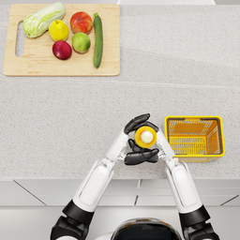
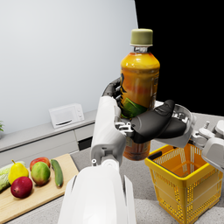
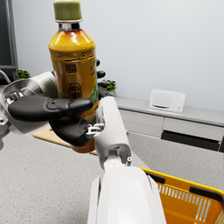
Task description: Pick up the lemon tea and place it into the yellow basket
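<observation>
**Bottle held upright by both hands, just left of the basket**

The lemon tea bottle stands upright off the table, clamped between the left hand and right hand, likely to steady it before it goes right into the yellow basket. The head view shows only its cap and shoulder; the wrist views show label and height.

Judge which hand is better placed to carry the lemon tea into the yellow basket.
Right, probably. Both the left hand and the right hand grip the upright lemon tea, but the yellow basket sits beside the right arm, so the left would reach across.
</observation>
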